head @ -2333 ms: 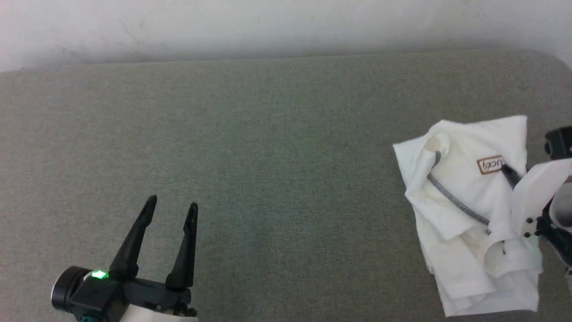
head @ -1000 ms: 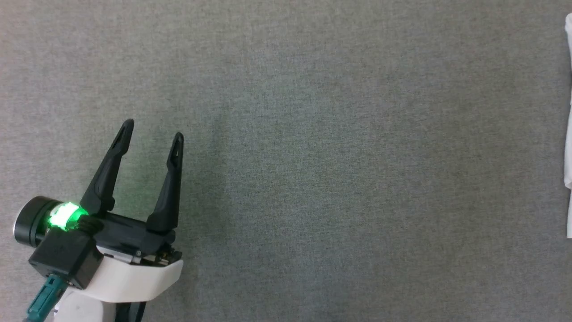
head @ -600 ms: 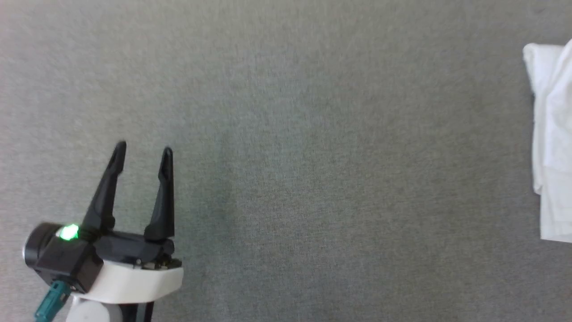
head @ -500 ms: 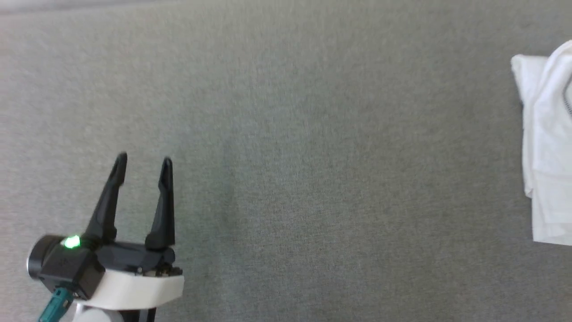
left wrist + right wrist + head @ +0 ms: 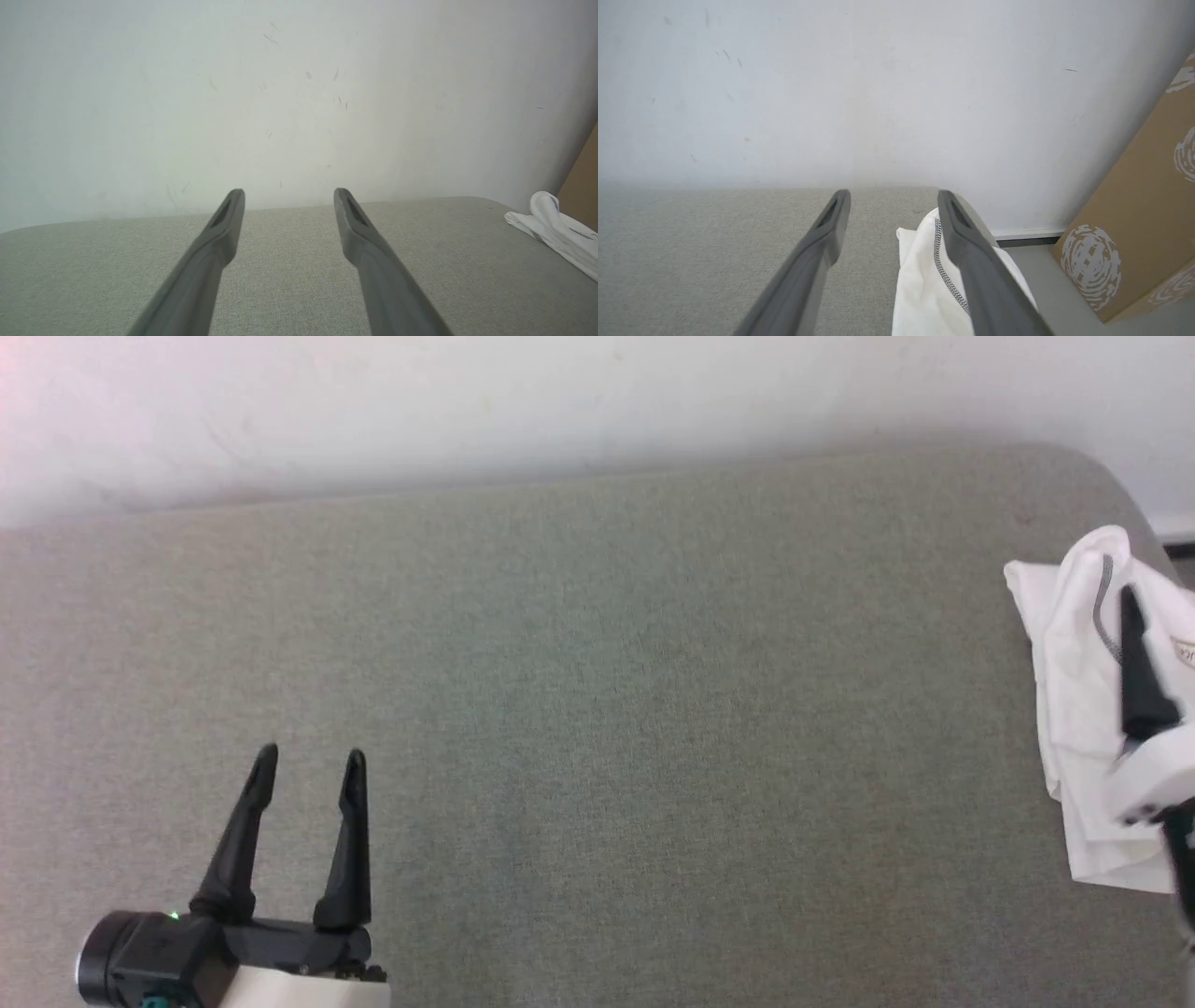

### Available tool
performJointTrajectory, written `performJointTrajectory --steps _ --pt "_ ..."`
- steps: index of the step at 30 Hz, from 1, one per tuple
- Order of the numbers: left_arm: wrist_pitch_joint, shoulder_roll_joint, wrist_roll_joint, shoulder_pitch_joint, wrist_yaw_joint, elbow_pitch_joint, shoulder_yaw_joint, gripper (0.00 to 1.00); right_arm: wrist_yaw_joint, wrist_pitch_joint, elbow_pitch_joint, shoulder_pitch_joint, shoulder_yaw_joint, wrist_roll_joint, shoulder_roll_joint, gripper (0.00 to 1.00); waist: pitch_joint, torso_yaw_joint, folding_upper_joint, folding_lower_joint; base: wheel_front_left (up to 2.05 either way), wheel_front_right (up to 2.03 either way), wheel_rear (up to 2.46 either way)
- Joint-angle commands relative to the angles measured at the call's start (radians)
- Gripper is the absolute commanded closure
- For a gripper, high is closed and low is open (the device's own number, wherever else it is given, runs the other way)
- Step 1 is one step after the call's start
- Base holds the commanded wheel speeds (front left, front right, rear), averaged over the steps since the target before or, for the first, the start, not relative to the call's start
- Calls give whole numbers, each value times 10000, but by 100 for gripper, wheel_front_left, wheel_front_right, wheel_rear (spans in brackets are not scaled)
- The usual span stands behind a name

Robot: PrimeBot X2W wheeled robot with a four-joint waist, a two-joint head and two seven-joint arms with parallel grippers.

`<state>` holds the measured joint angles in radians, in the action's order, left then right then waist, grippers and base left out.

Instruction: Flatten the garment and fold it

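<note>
white garment [image 5: 1074, 691], crumpled, far right edge

A grey fabric pad [image 5: 597, 709] is spreading across most of the head frame, its corner rounding off at the upper right. A scuffed white wall [image 5: 560, 401] is running along the top. At the right wrist frame's right edge, a brown box [image 5: 1134, 224] with white prints is standing on a grey floor [image 5: 1064, 298].

The garment [image 5: 1074, 709] lies at the pad's [image 5: 597, 709] right end.

One white garment [image 5: 1074, 728], one grey desk [image 5: 653, 709], one brown cardboard box [image 5: 1134, 224], two grippers: left gripper [image 5: 310, 763], right gripper [image 5: 894, 193].
</note>
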<state>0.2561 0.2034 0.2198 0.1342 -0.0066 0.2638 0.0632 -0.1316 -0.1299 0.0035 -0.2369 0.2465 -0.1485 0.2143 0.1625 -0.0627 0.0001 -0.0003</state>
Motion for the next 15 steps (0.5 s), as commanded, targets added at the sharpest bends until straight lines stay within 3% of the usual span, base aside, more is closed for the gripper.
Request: performJointTrajectory --steps 1,15 --pt "44 -67 -55 225 67 -77 15 0 9 158 -248 438 -190 192 -311 0 -761 210 -1 3 0 0 0" --pt "-30 -279 -71 1074 289 -1084 271 0 9 1338 -849 2839 -834 1585 -1474 0 -1793 785 -1 3 0 0 0"
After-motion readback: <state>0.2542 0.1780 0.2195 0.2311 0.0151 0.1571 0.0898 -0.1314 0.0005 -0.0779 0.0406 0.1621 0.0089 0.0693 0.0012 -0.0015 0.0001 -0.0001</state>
